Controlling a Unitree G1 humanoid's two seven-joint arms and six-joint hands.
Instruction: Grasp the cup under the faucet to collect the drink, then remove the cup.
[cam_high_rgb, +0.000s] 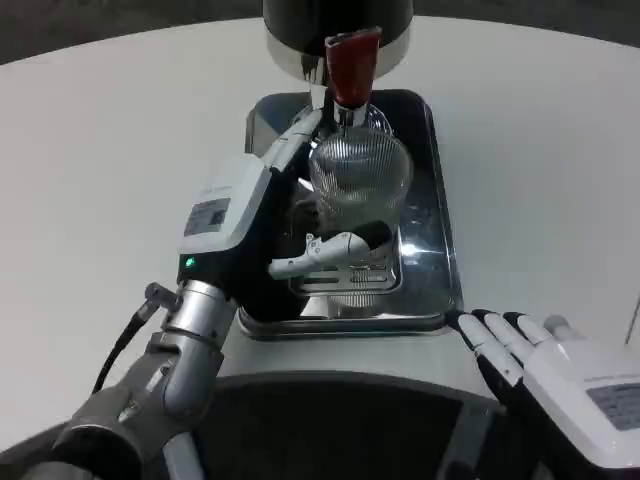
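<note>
A clear ribbed glass cup (361, 178) stands upright in the steel drip tray (440, 250), right beneath the red faucet lever (351, 62) of the dark dispenser (300, 20). My left hand (300, 215) is raised in front of and above the cup, its white fingers partly spread and not gripping it. My right hand (545, 365) hovers above the table near the tray's front right corner, fingers spread and holding nothing. Whether liquid is in the cup is not clear.
The tray sits in the middle of a round white table (120, 150), and the dispenser rises at its far end. A black cable (120, 350) runs along my left forearm. The table's near edge curves just below the tray.
</note>
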